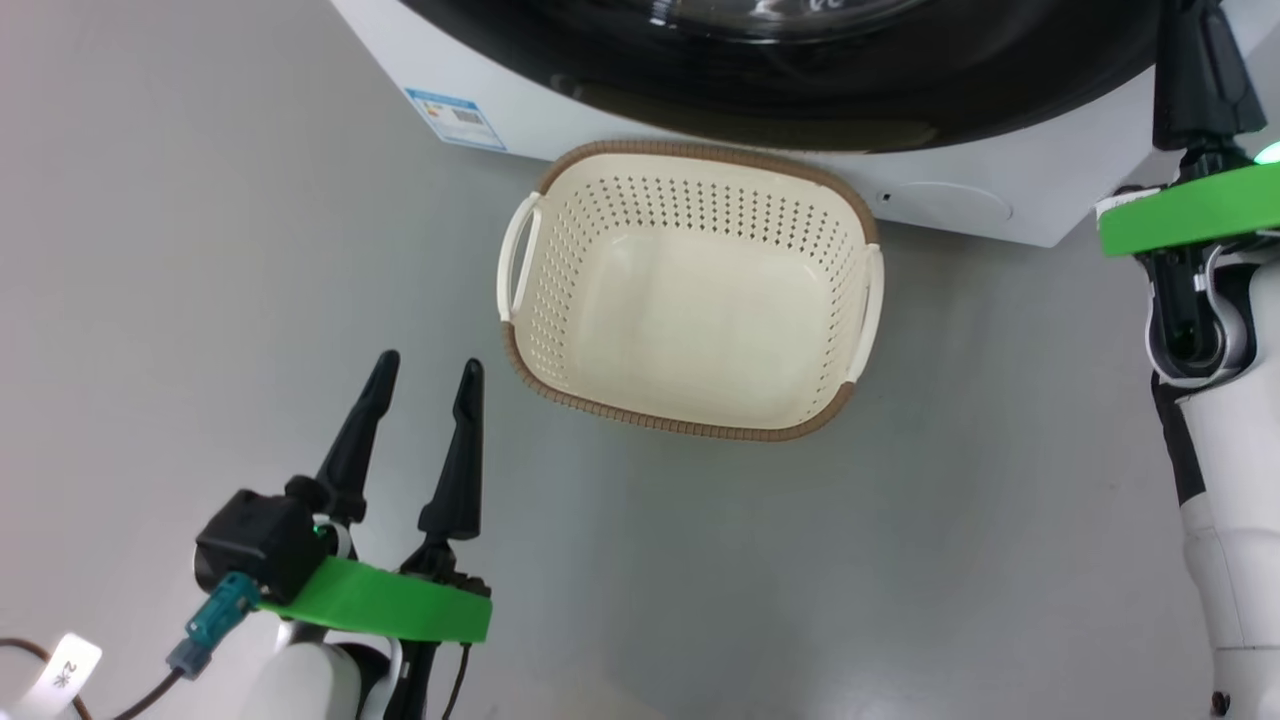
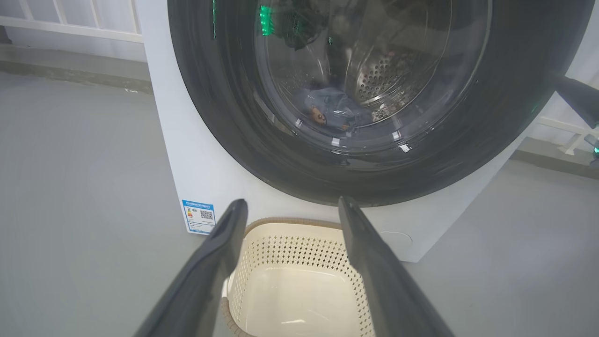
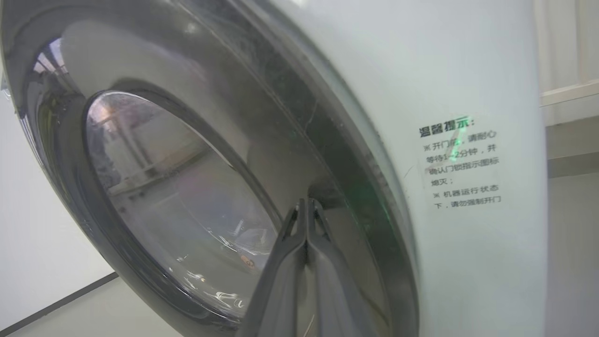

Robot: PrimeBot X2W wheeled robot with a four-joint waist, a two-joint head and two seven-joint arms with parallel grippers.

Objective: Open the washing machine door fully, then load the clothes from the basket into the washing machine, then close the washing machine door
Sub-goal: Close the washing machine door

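Basket point(image 1: 700, 205): perforated cream plastic, rectangular.

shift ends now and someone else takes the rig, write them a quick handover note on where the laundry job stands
Left gripper: open, empty, above the floor left of the basket.
Right gripper: shut, holding nothing, tips at the rim of the washing machine door.
Basket: empty, on the floor before the washing machine.
Clothes: inside the drum, seen through the glass.
Done: loading.
Left: door looks shut; confirm that it is latched.
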